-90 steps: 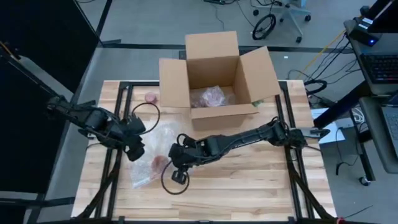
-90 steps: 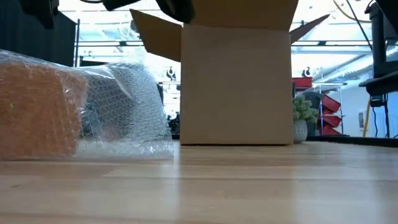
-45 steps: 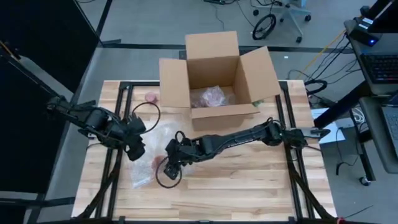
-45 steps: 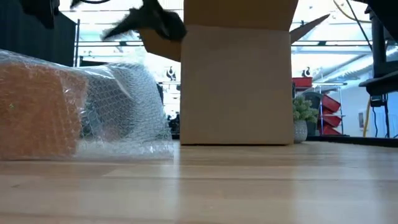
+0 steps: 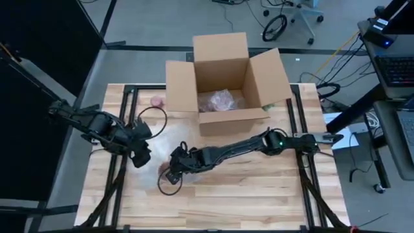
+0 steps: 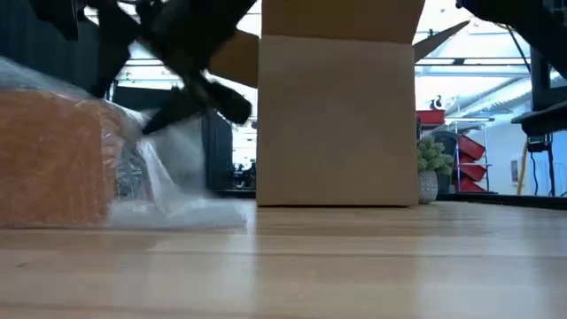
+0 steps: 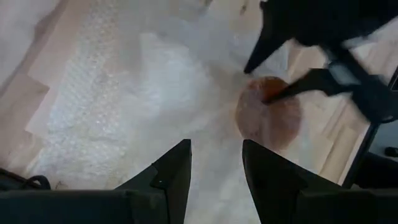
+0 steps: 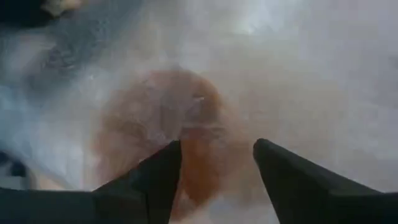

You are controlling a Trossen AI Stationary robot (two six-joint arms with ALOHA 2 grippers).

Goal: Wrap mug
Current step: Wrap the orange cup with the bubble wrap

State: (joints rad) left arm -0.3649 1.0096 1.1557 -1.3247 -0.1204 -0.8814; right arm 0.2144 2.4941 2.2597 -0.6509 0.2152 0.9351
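As the right gripper (image 5: 169, 173) swept down from beside the bubble wrap (image 7: 124, 106), its open fingers were over the edge of the orange mug (image 8: 168, 137) beneath the sheet, suggesting a grasp was imminent, while the open left gripper (image 7: 214, 165) hovered just above the wrap.

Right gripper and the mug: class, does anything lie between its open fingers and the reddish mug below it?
Yes. The bubble wrap covers the mug, so the right gripper, open just over it, meets plastic first. The left gripper is open above the same sheet.
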